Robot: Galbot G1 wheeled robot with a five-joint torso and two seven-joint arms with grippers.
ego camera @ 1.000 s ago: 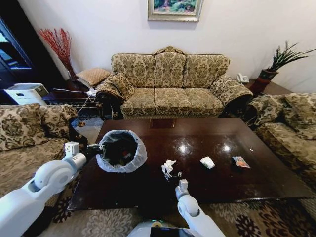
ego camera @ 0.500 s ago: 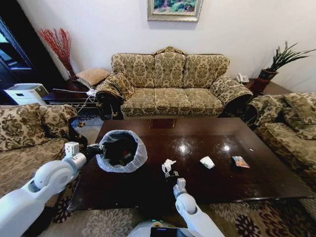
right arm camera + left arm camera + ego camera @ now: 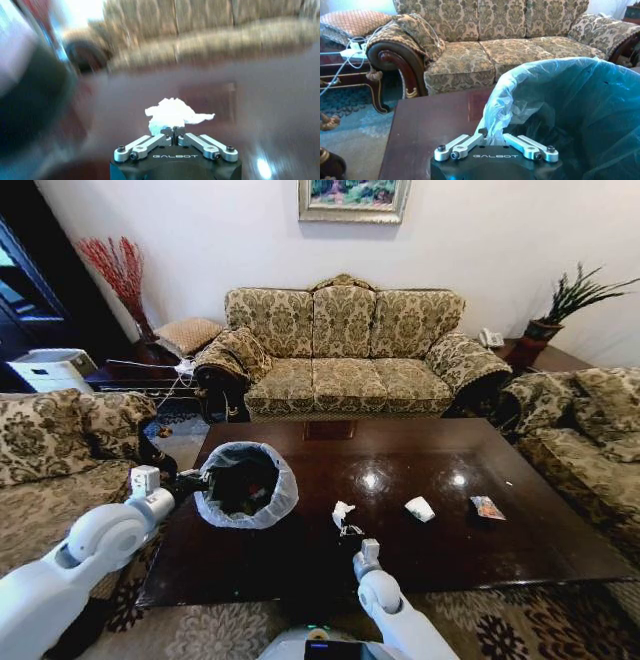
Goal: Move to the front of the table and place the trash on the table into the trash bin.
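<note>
Crumpled white tissue (image 3: 172, 114) is pinched in the right claw (image 3: 173, 131), its fingers closed on it just above the dark glossy reddish-brown wooden table (image 3: 520, 550). The left claw (image 3: 492, 139) grips the folded rim of the translucent bag lining the small round trash bin (image 3: 245, 485), which stands on the table's left part.

Desk (image 3: 480, 555): dark glossy reddish-brown wood, low, rectangular. Trash bin (image 3: 244, 485) stands upright on its left part, dark inside, whitish bag folded over the rim; my left hand (image 3: 492, 144) is pinched on that bag edge. Crumpled white tissue (image 3: 342, 514) is clamped in my right hand (image 3: 349, 531), near desk's front-middle, just right of bin. Another white scrap (image 3: 420, 508) and a colourful wrapper (image 3: 487, 507) lie flat further right, apart.
</note>
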